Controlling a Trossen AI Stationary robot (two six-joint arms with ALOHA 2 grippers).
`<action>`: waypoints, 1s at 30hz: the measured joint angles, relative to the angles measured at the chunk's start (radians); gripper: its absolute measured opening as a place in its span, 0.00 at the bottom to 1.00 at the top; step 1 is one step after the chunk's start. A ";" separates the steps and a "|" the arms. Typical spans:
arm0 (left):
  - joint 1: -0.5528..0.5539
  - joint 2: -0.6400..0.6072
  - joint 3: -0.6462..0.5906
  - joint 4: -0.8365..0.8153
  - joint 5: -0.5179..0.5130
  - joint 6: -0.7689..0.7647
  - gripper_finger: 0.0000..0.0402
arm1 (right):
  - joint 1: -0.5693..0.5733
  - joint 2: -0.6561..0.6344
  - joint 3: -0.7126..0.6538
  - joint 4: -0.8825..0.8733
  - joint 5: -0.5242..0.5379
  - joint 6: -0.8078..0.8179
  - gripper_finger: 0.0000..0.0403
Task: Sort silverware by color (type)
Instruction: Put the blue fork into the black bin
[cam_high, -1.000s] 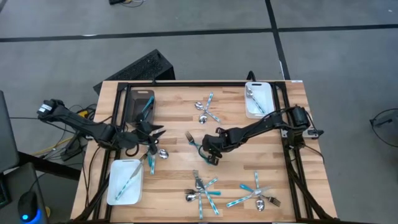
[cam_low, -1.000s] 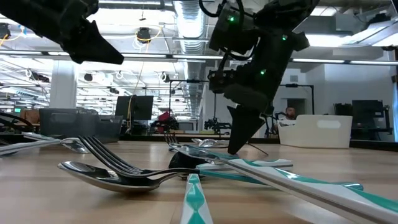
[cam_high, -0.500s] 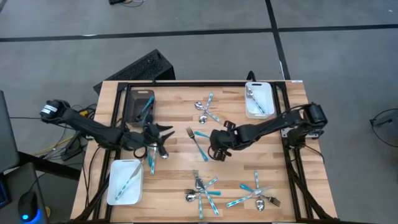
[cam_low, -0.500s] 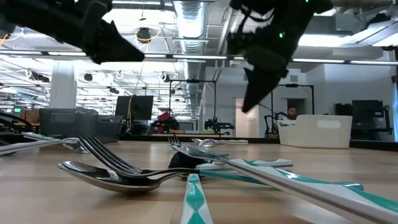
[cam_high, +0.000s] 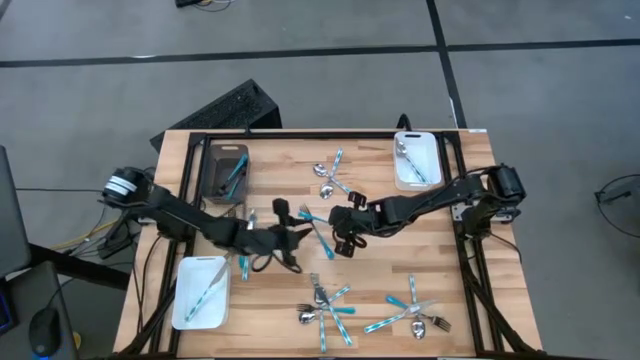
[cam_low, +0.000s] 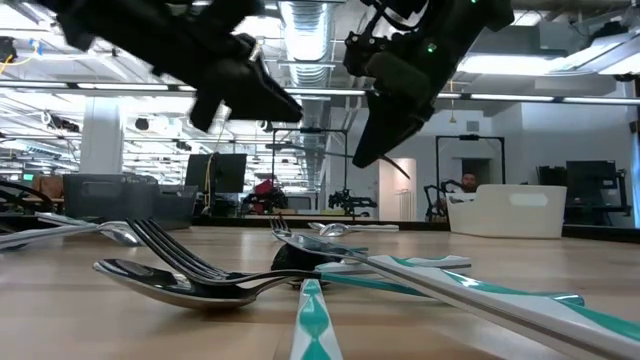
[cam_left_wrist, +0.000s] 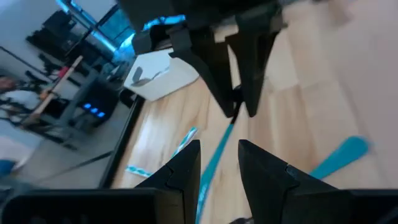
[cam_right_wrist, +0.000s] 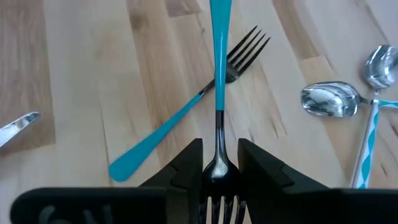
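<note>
A teal-handled fork (cam_right_wrist: 217, 93) is clamped at its metal neck between the fingers of the right gripper (cam_high: 345, 222), its handle pointing away over the middle of the wooden table (cam_high: 460, 290). A second teal-handled fork (cam_right_wrist: 186, 121) lies flat on the wood directly beneath it, crossed by the held handle. The left gripper (cam_high: 290, 238) is seen just beside, its fingers (cam_left_wrist: 261, 186) slightly apart with nothing seen between them. More silverware lies in clusters (cam_high: 325, 305) nearer the table's front edge.

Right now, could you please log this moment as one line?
right end effector: holds teal fork by head | left end effector: approaching its handle | second fork: on table
</note>
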 joint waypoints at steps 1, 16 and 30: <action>0.007 0.024 0.027 -0.029 -0.015 0.003 0.24 | 0.000 0.000 0.000 -0.002 -0.001 0.000 0.29; 0.065 0.132 0.116 -0.146 -0.018 0.034 0.19 | 0.029 0.000 0.000 0.060 -0.042 0.030 0.29; 0.085 0.089 0.118 -0.386 -0.166 -0.272 0.00 | 0.022 -0.013 0.001 0.063 0.089 0.114 0.31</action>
